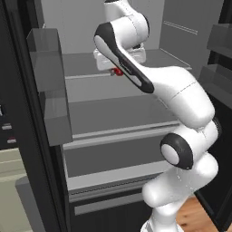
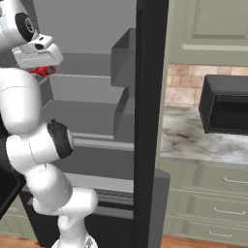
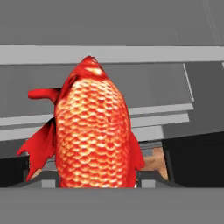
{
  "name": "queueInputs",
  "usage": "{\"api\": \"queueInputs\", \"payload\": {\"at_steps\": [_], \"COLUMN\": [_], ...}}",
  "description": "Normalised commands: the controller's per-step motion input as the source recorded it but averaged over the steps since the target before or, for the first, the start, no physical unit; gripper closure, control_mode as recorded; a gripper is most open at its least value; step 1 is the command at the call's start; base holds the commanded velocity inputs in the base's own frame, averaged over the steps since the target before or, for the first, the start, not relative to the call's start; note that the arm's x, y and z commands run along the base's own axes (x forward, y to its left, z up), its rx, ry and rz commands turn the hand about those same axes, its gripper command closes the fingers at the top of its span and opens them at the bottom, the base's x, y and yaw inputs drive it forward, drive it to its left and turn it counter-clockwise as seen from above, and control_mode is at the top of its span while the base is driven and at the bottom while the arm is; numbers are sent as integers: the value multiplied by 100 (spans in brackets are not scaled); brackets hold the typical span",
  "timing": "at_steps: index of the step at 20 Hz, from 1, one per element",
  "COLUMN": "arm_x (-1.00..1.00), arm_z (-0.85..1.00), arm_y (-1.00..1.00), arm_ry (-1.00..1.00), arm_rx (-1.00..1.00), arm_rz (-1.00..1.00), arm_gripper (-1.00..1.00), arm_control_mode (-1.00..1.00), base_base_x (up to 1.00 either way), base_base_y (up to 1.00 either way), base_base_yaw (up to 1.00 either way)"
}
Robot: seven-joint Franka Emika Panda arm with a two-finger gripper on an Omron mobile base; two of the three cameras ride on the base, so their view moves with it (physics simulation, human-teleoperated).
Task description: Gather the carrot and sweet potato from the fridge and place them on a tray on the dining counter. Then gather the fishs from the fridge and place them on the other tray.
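A bright red-orange fish (image 3: pixel 94 135) with scaly flanks and red fins stands lengthwise between my fingertips, head away from the camera. My gripper (image 3: pixel 98 180) is shut on its rear part, with the jaws tight against both flanks. In the base views my gripper (image 1: pixel 117 69) reaches into the open fridge (image 1: pixel 113 118) over an upper grey shelf. Only a scrap of the red fish (image 1: pixel 117 72) peeks out under the hand, and from the right side the fish (image 2: pixel 41 71) shows below the white hand too. The shelves around it are bare.
Grey door bins (image 1: pixel 47 68) jut out on the left door, and more bins (image 1: pixel 221 41) on the right door, both close to the arm. The black door edge (image 2: pixel 151 121) stands right of the arm. Beyond it are a marble counter (image 2: pixel 193 138) and a black microwave (image 2: pixel 226 104).
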Motion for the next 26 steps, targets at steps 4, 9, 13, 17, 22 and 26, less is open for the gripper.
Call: {"api": "queueInputs", "payload": {"at_steps": [4,9,13,17,22,26], "arm_x": [-100,-100,-96,-92,-84,-61], "arm_z": [-3,-4,-15,-24,-36,-31], "arm_y": [-51,-29,-17,-18,-33,-18], "arm_ry": [-8,-4,-1,0,0,0], "arm_rx": [8,4,0,0,0,0], "arm_rz": [-8,-8,-6,-3,-1,0], "arm_gripper": [100,100,100,100,100,100], "arm_control_mode": [-100,-100,-100,-100,-100,-100], "base_base_x": [0,0,0,0,0,0], "base_base_y": [0,0,0,0,0,0], "base_base_yaw": [0,0,0,0,0,0]}}
